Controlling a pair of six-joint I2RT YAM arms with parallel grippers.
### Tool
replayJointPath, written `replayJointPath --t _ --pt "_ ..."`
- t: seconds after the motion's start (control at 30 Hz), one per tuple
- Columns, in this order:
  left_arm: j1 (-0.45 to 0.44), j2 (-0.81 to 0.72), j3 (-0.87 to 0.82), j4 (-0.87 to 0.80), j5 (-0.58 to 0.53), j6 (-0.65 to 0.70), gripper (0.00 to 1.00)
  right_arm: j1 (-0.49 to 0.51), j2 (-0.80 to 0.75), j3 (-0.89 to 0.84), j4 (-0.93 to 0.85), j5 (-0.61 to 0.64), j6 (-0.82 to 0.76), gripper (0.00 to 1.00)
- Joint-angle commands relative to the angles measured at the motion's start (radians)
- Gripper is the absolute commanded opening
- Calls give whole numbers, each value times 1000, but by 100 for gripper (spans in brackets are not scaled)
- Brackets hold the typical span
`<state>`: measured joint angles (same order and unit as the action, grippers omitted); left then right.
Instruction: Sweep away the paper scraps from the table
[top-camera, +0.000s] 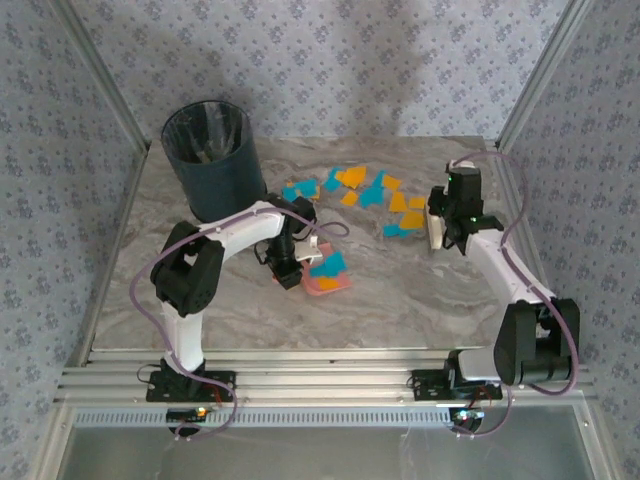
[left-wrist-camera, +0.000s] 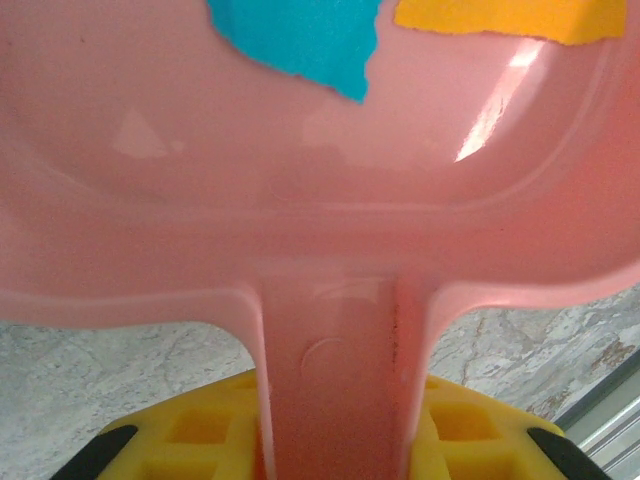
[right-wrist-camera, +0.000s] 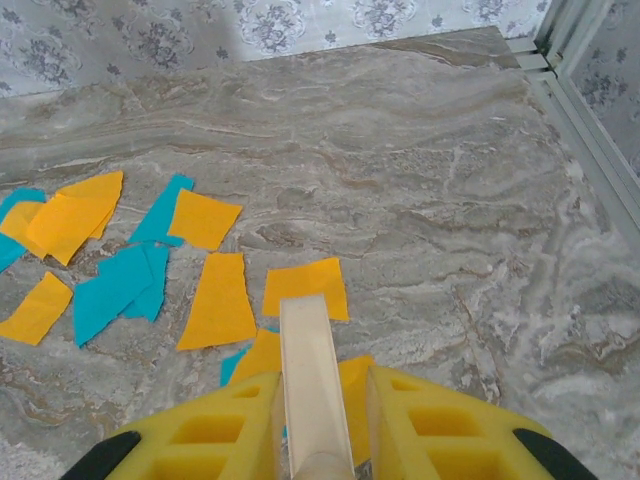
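Teal and orange paper scraps (top-camera: 372, 190) lie scattered over the far middle of the table (top-camera: 420, 290); in the right wrist view the paper scraps (right-wrist-camera: 215, 300) lie just ahead of the fingers. A few more lie in the pink dustpan (top-camera: 330, 278), near the table's middle. My left gripper (top-camera: 289, 262) is shut on its handle (left-wrist-camera: 335, 370), with a teal scrap (left-wrist-camera: 300, 35) and an orange one (left-wrist-camera: 510, 18) in the dustpan (left-wrist-camera: 320, 200). My right gripper (top-camera: 441, 230) is shut on a cream-white bar-shaped tool (right-wrist-camera: 305, 370) at the right edge of the scraps.
A dark round bin (top-camera: 212, 160) with a black liner stands at the far left of the table. Aluminium framing (top-camera: 300, 370) runs along the near edge, and patterned walls close in the other three sides. Bare tabletop (right-wrist-camera: 480, 200) stretches to the right of the scraps.
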<state>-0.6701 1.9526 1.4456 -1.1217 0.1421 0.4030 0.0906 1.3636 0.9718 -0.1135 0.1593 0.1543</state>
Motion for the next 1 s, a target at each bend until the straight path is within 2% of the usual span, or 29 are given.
replayJointPath --t 0.0,0.2,0.47,0.73,0.97 --pt "-9 21 27 -26 9 2 0 17 28 51 49 0 -68 0" --pt "-9 21 28 -23 9 2 0 60 79 73 44 6 -142 0" --pt "-9 22 24 -24 8 2 0 102 105 58 -21 -103 -173 0" --pt "-8 17 21 -22 2 2 0 213 65 15 -93 -100 -220 0" --pt "-9 23 24 -16 2 -2 0 313 17 -1 -127 -98 -195 0"
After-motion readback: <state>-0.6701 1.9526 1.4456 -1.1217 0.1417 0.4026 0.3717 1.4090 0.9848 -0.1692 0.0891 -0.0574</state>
